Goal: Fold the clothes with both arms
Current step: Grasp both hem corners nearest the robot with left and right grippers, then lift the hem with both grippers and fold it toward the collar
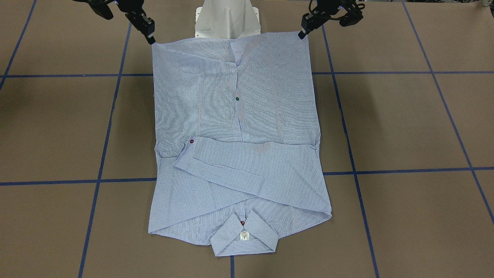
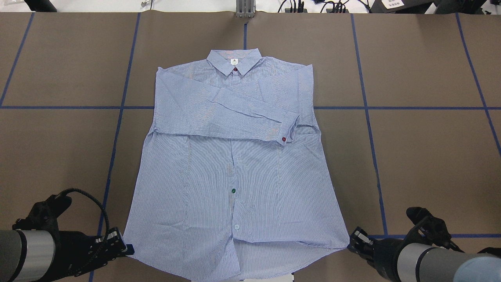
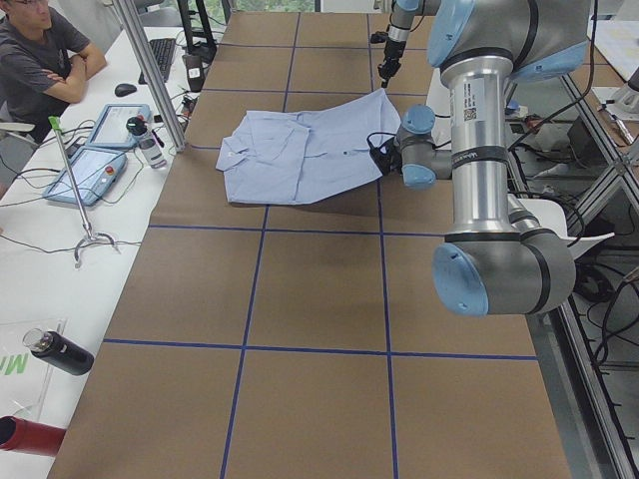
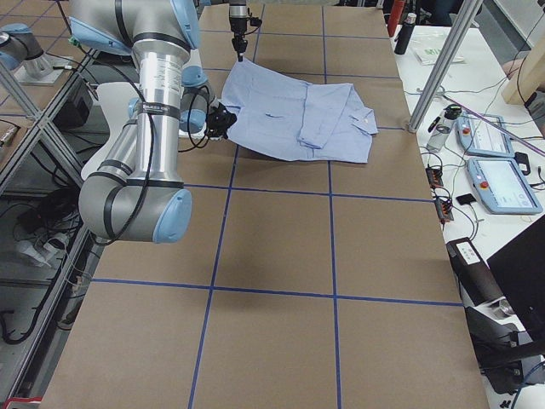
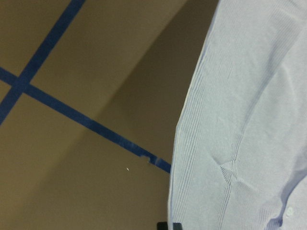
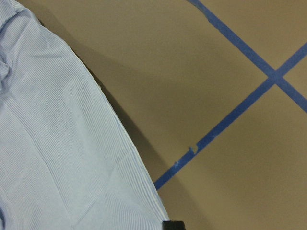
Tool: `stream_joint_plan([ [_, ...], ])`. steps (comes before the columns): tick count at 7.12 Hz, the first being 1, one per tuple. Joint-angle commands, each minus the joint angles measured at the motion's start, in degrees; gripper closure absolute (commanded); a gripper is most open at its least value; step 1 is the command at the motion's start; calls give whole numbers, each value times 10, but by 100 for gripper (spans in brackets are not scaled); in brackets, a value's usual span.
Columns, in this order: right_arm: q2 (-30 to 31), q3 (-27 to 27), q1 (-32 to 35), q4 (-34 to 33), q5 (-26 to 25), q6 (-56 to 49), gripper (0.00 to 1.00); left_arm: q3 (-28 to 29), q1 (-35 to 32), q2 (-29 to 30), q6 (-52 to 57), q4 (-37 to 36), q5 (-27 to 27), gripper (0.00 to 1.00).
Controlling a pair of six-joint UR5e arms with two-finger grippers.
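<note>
Showing a light blue-and-white pinstriped shirt (image 2: 195, 176) of thin woven cloth, spread front-up on the matte brown table (image 2: 430, 156), which is ruled into squares by blue tape lines (image 2: 368, 107). The pointed collar (image 2: 235, 64) lies at the far end, away from the robot, and the curved hem lies at the near end. One long sleeve (image 2: 219, 113) is folded flat across the chest, its cuff ending at a red button (image 2: 283, 139) on the right. A green button (image 2: 233, 190) sits on the placket nearer the hem, beside faint lengthwise creases. The left jaws, on the grey tubular left arm (image 2: 27, 250), meet the near left hem corner. The right jaws, on the right arm (image 2: 422, 260), meet the near right corner. Both pairs appear clamped on the cloth, though the fingertips are small in every view. In the side views the hem rides above the table, and both wrist views show shadow under the shirt's edge.
</note>
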State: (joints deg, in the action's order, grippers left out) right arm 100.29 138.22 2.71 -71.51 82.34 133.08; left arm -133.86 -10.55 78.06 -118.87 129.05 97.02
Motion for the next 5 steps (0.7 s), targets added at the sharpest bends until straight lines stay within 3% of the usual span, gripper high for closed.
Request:
stream_joint_plan([
  [1,-62,-44,125,0,118,-40,100,23,-96,56,71,-1,39,100],
  [3,-155,-123,251,-1,226,-69,100,114,-218,135,143,-2,117,100],
  [5,-208,-184,353,-2,308,-128,100,184,-299,187,187,-2,143,100],
])
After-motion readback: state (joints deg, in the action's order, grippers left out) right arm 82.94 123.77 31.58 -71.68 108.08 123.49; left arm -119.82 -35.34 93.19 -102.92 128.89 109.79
